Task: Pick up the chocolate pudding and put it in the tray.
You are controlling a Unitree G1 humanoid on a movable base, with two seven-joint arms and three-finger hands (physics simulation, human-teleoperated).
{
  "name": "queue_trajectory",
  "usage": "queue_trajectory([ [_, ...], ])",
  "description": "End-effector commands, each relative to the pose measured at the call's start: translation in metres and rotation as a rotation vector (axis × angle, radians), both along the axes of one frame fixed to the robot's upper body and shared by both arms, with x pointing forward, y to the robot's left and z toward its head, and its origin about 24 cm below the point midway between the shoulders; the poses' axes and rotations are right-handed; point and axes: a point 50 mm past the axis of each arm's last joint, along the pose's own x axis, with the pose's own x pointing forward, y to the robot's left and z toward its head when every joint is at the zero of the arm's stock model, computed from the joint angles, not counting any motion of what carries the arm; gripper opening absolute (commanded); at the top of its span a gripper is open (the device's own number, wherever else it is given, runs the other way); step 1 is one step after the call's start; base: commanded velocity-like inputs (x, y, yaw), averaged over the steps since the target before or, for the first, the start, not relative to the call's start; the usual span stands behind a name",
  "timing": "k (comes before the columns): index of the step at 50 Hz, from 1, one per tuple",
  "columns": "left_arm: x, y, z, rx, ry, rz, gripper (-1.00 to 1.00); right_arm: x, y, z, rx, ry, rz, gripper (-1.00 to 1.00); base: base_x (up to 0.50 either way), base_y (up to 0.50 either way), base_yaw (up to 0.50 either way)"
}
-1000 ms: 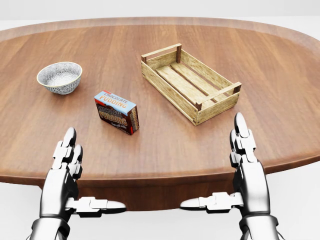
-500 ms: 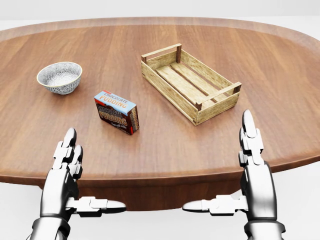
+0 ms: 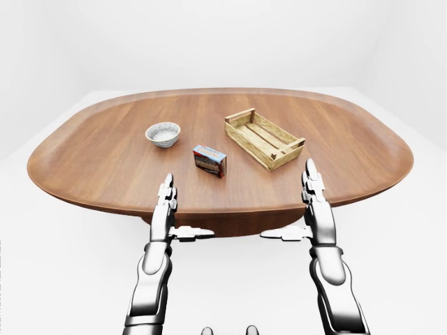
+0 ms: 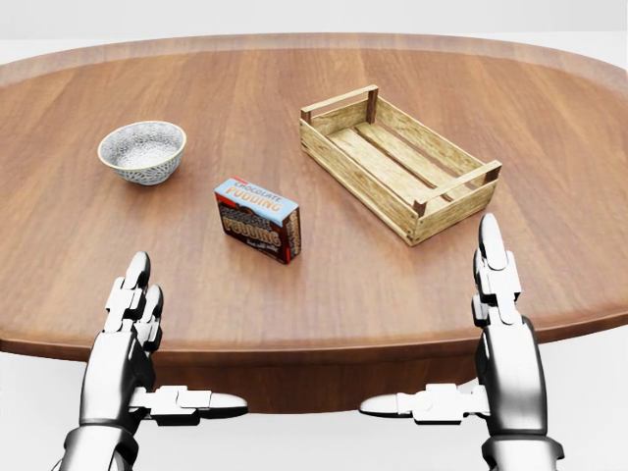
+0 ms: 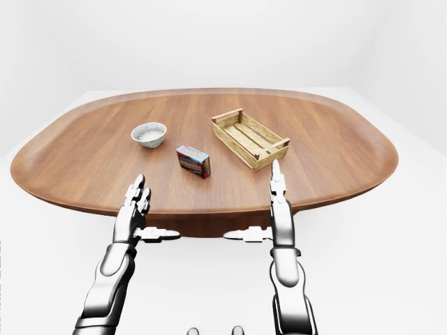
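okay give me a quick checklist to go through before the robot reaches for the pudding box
1. Pudding box in view and standing free on the table: ok.
2. Nothing touching the box; bowl sits apart at its left: ok.
3. Tray empty and open on top: ok.
4. Left hand open, holding nothing: ok.
5. Right hand open, holding nothing: ok.
6. Box within arm's reach from here: cannot tell.
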Motion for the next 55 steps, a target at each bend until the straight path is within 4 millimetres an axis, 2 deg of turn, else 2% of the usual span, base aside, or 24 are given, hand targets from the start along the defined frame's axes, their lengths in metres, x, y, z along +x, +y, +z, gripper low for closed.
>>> queue_trajectory([
  [1,-0.0003,0.0,-0.0004,0.001,-0.001,0.0,1.0,-0.0008,-0.0001,-0.0003,0.0,0.002,-0.001,1.0,0.0,0.16,0.0],
  [55,0.001,-0.0002,-0.0028,0.002,0.003,0.003,1.0,-0.0011,-0.0002,-0.0014,0.008,0.007,0.003,1.0,0.01,0.18,0.0],
])
